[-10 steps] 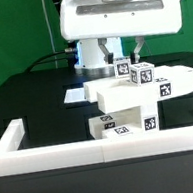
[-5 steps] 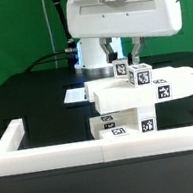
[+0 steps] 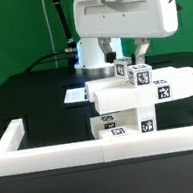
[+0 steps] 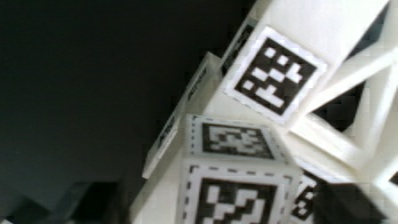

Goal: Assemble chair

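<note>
My arm's big white housing point(image 3: 123, 19) has turned in place since a second ago; nothing on the table has moved with it.

The table point(image 3: 34, 99) is flat matte black. Along its near edge runs the long low white border wall point(image 3: 52, 150), smooth and square-edged, with a side wall running back at each end.

Inside that wall stands the chair point(image 3: 136, 103), in blocky white plastic with hard corners: a lower block near the wall, a flat panel stepping up over it, and small cubes on top. From the exterior view I count about nine black-and-white square tags on it, four low and five high. My wrist view shows the same plastic close up, with three tags and a cross-braced frame point(image 4: 347, 120) of slanting white bars.

Behind the chair, flat on the table, lies the thin marker board point(image 3: 76, 92), one sheet.

My claw point(image 3: 136, 54) hangs just above the chair's top cubes, its two fingers pointing down. It is open, though exactly how far and whether it is still moving I cannot tell; it grasps nothing that I can see.
</note>
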Controlling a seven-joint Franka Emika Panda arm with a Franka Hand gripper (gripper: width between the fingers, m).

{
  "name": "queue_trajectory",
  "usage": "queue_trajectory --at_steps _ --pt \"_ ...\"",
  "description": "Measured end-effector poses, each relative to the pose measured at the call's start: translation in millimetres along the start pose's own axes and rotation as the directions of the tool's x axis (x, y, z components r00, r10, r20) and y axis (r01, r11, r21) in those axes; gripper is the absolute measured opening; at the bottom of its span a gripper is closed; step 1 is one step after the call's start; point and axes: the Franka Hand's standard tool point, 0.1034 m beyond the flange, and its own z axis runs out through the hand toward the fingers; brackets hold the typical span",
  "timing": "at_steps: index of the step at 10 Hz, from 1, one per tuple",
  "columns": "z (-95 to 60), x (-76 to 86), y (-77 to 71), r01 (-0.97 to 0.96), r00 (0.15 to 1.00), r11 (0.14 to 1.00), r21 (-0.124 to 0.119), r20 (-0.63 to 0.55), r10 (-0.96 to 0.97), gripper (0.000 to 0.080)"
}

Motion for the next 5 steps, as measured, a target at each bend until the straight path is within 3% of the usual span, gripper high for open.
queue_trajectory --at_steps 1,5 --pt "-1.2 -0.8 -1.3 0.067 0.998 0.998 0.003 -0.001 -0.067 0.0630" --pt "-2.9 0.0 0.9 0.504 0.864 0.864 0.010 -0.032 -0.503 0.0648"
